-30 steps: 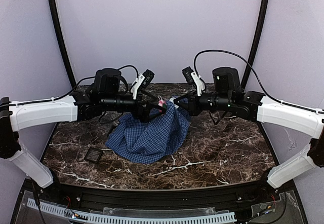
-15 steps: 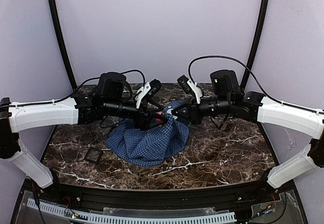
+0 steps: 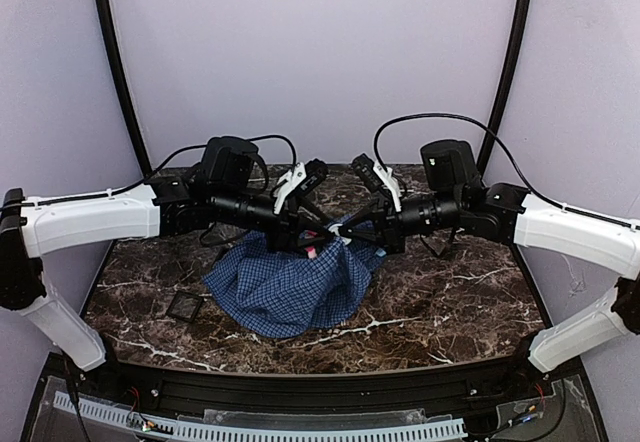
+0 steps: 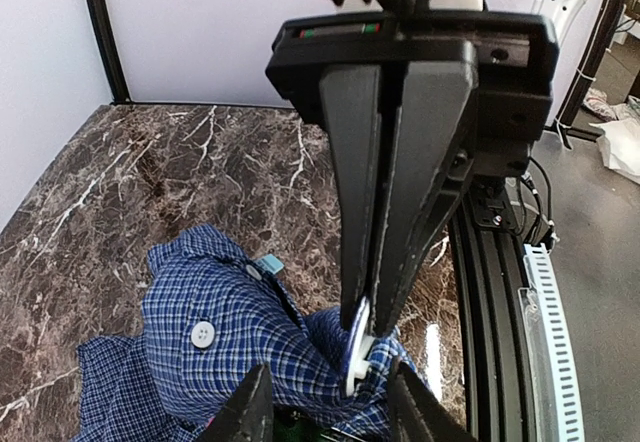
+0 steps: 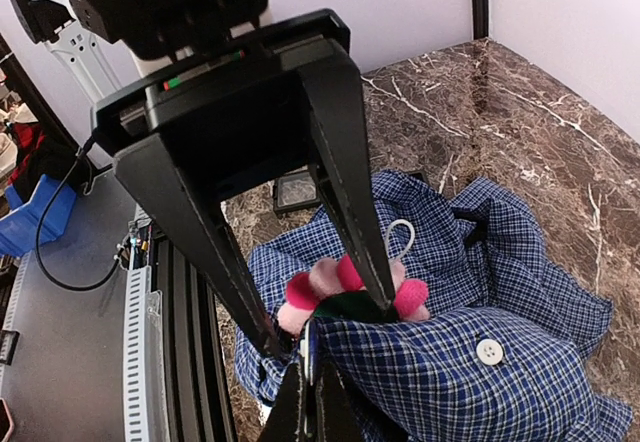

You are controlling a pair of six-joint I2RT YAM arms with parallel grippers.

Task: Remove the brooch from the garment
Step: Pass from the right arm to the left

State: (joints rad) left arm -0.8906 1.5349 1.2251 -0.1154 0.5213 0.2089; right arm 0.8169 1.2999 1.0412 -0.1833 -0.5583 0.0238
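- Top external view: the left end effector (image 3: pixel 310 240) and the right end effector (image 3: pixel 338 232) meet tip to tip over the raised peak of the blue checked shirt (image 3: pixel 285 292) at the middle of the marble desk (image 3: pixel 450 292). A second ago both stood higher and farther back, and they have since come down and toward the near side, bringing the peak with them. The shirt's heap now sits slightly nearer and more to the left. A pink fleck, the brooch (image 3: pixel 312 252), shows just under the left tips, lower than before. The small black square tray (image 3: pixel 185 308) lies where it lay, apart from the shirt at near left. The jaw gaps are too small to read here.
- Left wrist view: its own fingertips (image 4: pixel 252 407) stand apart at the bottom edge with shirt cloth between them. The right end effector (image 4: pixel 362 327) comes down from above, its fingers pressed together on a fold of the shirt, with a small white piece at their tips. A light-blue tag (image 4: pixel 268 263) and a white button (image 4: pixel 203 334) show on the cloth, details the top view does not resolve. The brooch is not clear from this side.
- Right wrist view: its own end effector (image 5: pixel 308 382) is closed, pinching the shirt's edge. The left end effector (image 5: pixel 328 322) straddles the brooch (image 5: pixel 325 280) on the shirt's crest, with pink petals between its fingers and one finger against them; I cannot tell whether it squeezes. A white loop (image 5: pixel 400 237) stands beside the petals; only this view shows the brooch plainly.
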